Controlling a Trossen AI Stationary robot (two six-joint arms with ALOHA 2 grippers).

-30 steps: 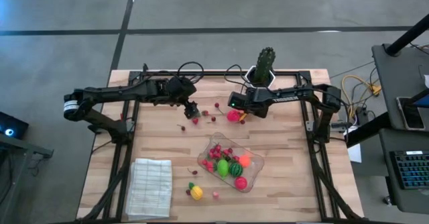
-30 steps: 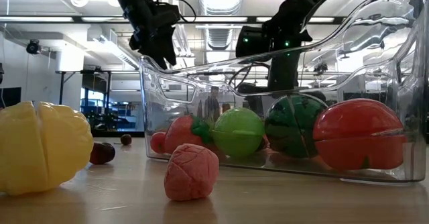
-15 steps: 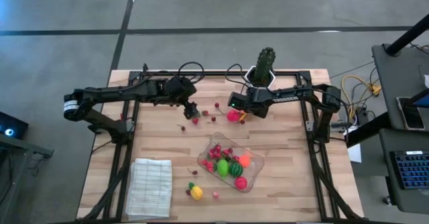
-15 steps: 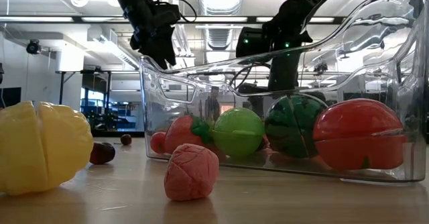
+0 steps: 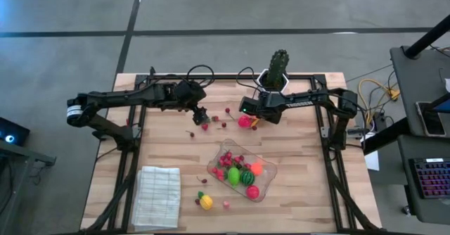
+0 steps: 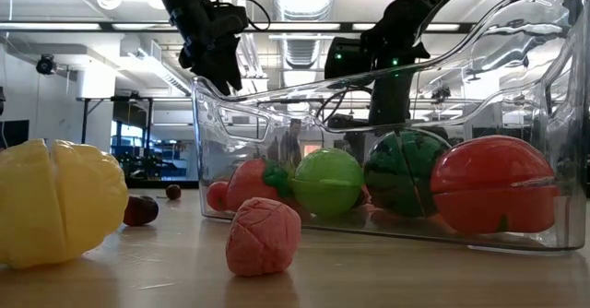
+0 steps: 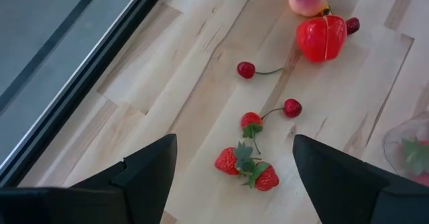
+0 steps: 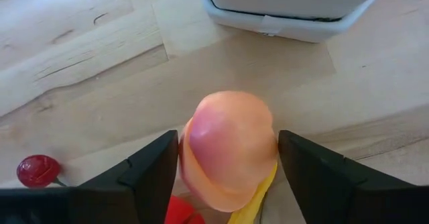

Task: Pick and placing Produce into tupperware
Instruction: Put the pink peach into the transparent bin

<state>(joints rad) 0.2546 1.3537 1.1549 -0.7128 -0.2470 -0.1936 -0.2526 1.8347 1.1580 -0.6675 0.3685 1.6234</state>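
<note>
No displacement of either arm or of any fruit is noted against the frames of a second and half a second ago; both arms are held in the same poses. The left gripper (image 5: 202,116) is poised over the far-left part of the table (image 5: 295,200), fingers (image 7: 144,167) spread wide, directly above a cluster of strawberries (image 7: 247,165), with two loose cherries (image 7: 246,69) just beyond; the stance is judged to be a pre-grasp line-up on that cluster. The right gripper (image 5: 247,117) is positioned near the cactus pot (image 8: 295,6), its fingers set apart on either side of a pink-orange peach (image 8: 228,147); contact on the peach cannot be confirmed, so the fruit is not recorded as held. A red apple (image 7: 322,37) lies just beside it. The tupperware (image 5: 268,174) sits nearer the front of the table, already loaded with a melon ball (image 6: 406,174), a green piece (image 6: 328,182) and red pieces, while a yellow fruit (image 6: 57,202) and a pink berry (image 6: 264,236) remain outside, beside its front wall. Open wood is available between the grippers and the container for carrying. The pot is close behind the right gripper, so a straight lift is judged safer there. A folded cloth (image 5: 156,195) lies well apart at front left.
</note>
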